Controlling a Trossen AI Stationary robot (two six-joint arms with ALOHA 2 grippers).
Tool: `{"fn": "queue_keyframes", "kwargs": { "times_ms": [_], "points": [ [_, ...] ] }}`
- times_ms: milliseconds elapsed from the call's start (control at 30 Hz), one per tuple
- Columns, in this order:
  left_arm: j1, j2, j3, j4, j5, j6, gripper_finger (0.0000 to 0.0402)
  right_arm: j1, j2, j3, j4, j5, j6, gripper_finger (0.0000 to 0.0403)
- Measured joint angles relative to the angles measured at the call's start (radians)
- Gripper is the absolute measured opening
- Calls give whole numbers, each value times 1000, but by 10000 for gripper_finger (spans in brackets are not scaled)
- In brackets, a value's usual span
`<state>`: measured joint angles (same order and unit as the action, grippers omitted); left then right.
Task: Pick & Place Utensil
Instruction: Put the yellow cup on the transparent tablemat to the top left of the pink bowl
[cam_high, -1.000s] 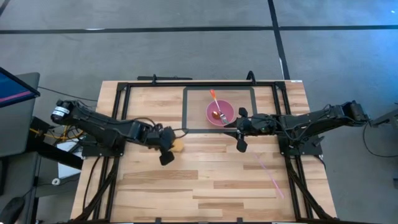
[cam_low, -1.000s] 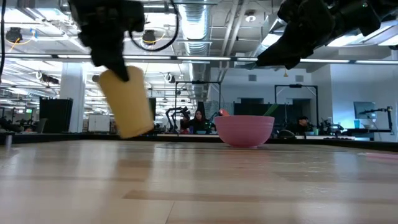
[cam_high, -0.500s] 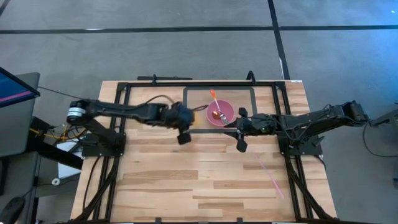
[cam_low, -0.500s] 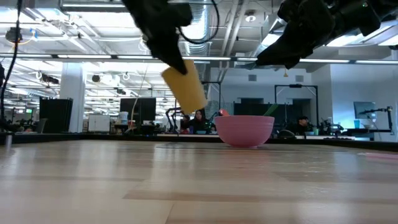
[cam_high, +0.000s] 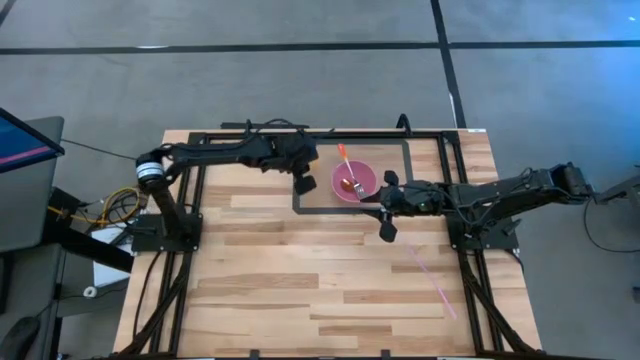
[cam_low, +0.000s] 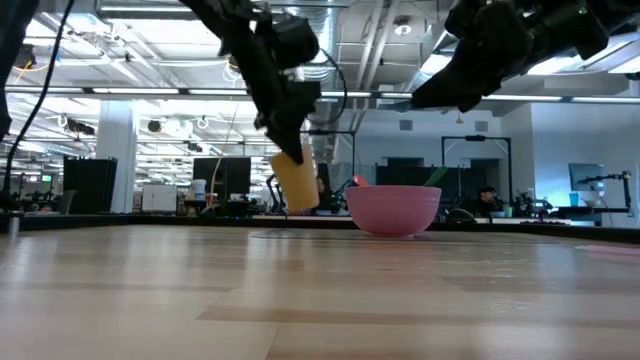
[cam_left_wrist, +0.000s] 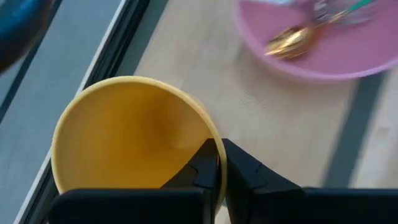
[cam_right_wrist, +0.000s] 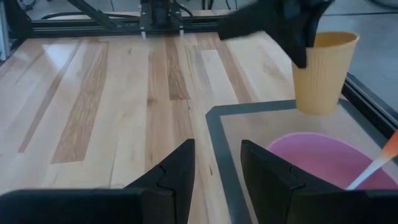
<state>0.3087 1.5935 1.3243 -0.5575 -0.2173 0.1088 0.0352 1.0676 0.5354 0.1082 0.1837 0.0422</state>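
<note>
Here, on the pale wooden slatted table (cam_high: 300, 290), a round pink bowl (cam_high: 354, 182) inside the dark taped rectangle, holding a gold spoon (cam_left_wrist: 287, 41) and an orange-handled fork (cam_high: 344, 158) slanting far-left. Left gripper (cam_high: 301, 181) just left of it, clamped on a ribbed yellow cup (cam_low: 296, 182). Right gripper (cam_high: 388, 208) nearer, just right, part open, empty.

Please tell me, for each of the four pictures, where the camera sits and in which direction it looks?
High: overhead, straight down; both arms, pink bowl.
Low: table height, looking level; yellow cup beside the bowl.
Left wrist: on the left arm; left gripper pinching the cup's rim.
Right wrist: behind the open right gripper, facing the cup.
All four show the bowl.
</note>
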Motion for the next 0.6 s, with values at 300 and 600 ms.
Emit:
{"fn": "queue_keyframes", "kwargs": {
  "times_ms": [300, 600],
  "points": [
    [47, 105, 0, 91, 1, 61, 10, -19, 0, 0, -16, 0, 0, 123],
    [56, 119, -16, 123, 4, 77, 20, -18, 0, 0, -35, 0, 0, 123]
  ]
}}
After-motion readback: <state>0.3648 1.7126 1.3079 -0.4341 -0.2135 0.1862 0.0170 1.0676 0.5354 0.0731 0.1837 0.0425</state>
